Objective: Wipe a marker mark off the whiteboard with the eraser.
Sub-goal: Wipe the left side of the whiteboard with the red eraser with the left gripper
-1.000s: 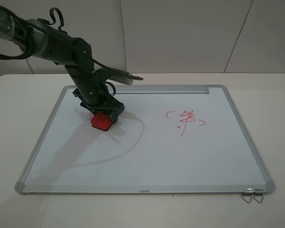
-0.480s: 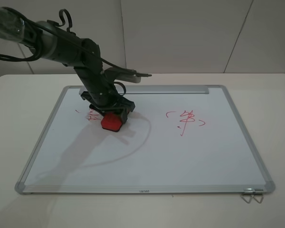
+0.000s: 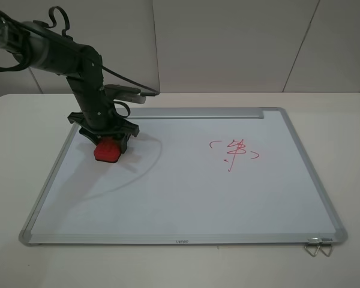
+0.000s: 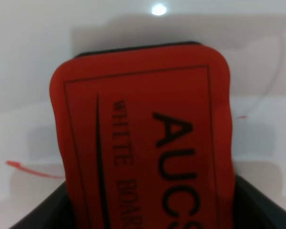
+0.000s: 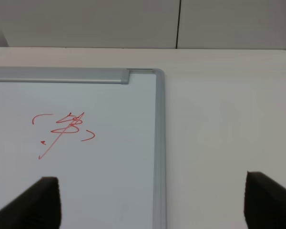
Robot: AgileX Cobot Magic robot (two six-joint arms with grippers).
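Leftward you swept the eraser (image 3: 108, 151) over the marker mark (image 4: 31, 168); left fingers (image 4: 264, 210) clamped this light, stiff block by its long edges, traces remaining beside them; right fingers (image 5: 38, 202) gaped.

Eraser down on the whiteboard's far-left area.
I see the red eraser (image 3: 108, 151), dark lettering up, flat on the white, silver-framed whiteboard (image 3: 228, 198), clamped in the jaws of the left gripper (image 3: 107, 139). Of the marker mark (image 4: 32, 169), only thin red strokes show beside it.
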